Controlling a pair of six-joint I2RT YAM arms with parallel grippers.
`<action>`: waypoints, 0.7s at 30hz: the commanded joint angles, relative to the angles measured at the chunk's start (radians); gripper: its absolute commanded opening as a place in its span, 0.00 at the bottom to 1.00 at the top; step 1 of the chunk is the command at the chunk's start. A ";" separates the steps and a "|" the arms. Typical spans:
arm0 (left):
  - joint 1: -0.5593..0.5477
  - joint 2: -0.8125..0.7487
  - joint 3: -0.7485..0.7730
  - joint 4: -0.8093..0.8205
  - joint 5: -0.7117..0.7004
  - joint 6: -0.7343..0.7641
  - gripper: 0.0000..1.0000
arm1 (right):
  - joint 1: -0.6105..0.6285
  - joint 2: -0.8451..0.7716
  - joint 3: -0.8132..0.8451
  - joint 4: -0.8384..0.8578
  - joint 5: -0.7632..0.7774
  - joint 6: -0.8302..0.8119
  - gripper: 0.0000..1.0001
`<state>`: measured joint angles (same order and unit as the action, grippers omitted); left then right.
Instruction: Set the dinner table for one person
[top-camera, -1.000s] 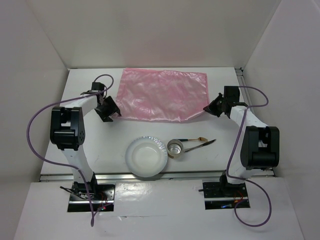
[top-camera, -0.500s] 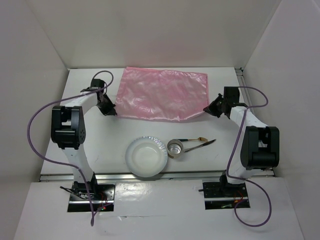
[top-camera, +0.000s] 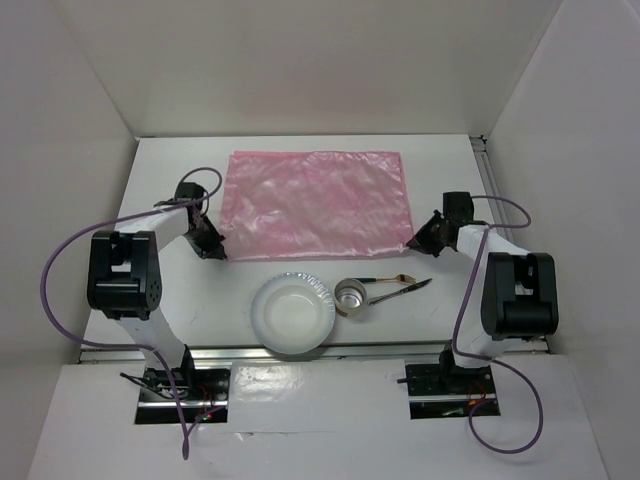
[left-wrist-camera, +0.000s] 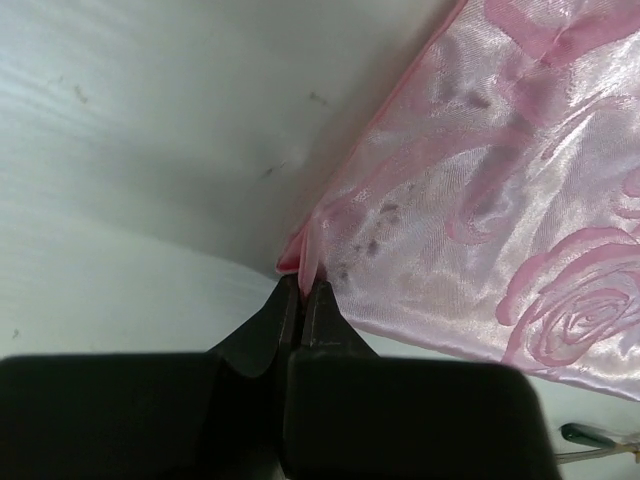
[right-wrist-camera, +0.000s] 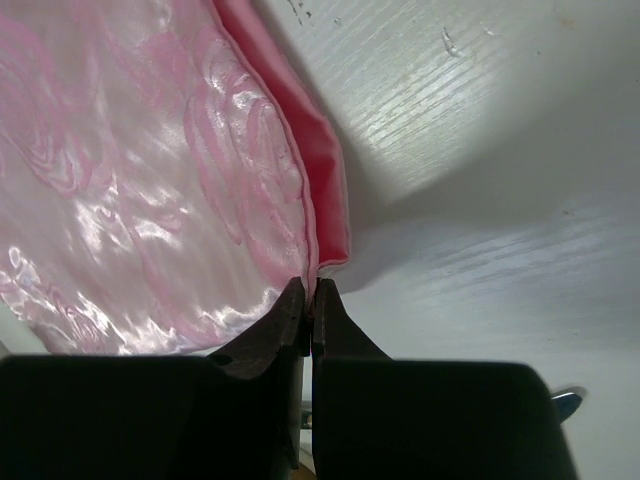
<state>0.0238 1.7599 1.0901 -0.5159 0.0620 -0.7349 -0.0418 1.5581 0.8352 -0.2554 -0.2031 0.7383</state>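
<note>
- Nearest the arm bases, on the dinner table (top-camera: 190, 300): white plate (top-camera: 292, 313), upright and lying flat; just right of it a small metal cup (top-camera: 351, 296), close against the plate's rim, touching or not, cannot tell.
- Right of the cup: two utensils (top-camera: 398, 285) lying side by side, ends toward the cup; one dark-handled, one silvery.
- Further back, on the left: left gripper (left-wrist-camera: 301, 285) clenched on the near left corner of the pink mat (top-camera: 315, 203); fingers pressed together with a pinch of fabric between them; corner raised slightly off the tabletop.
- Opposite, on the right: right gripper (right-wrist-camera: 307, 288) clamped likewise on the near right corner; cloth edge folded over just above the fingertips; shadow cast on the white surface beside it.
- Between the two grippers and beyond: mat spread out, shiny, rose-patterned, long sides running across the table; near edge just short of the plate.
- Farthest back: white enclosure walls (top-camera: 320, 70) rising at the table's far and side edges.
</note>
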 joint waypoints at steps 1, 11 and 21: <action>0.004 -0.089 -0.024 -0.021 -0.050 0.012 0.00 | 0.008 -0.052 -0.011 -0.010 0.042 -0.010 0.00; 0.004 -0.089 -0.050 -0.030 -0.079 0.012 0.00 | 0.008 -0.125 -0.073 -0.030 0.051 -0.010 0.00; 0.004 -0.089 -0.059 -0.030 -0.088 0.000 0.00 | 0.008 -0.179 -0.111 -0.050 0.085 -0.001 0.00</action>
<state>0.0231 1.6737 1.0378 -0.5331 0.0109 -0.7368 -0.0410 1.4044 0.7429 -0.2890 -0.1661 0.7391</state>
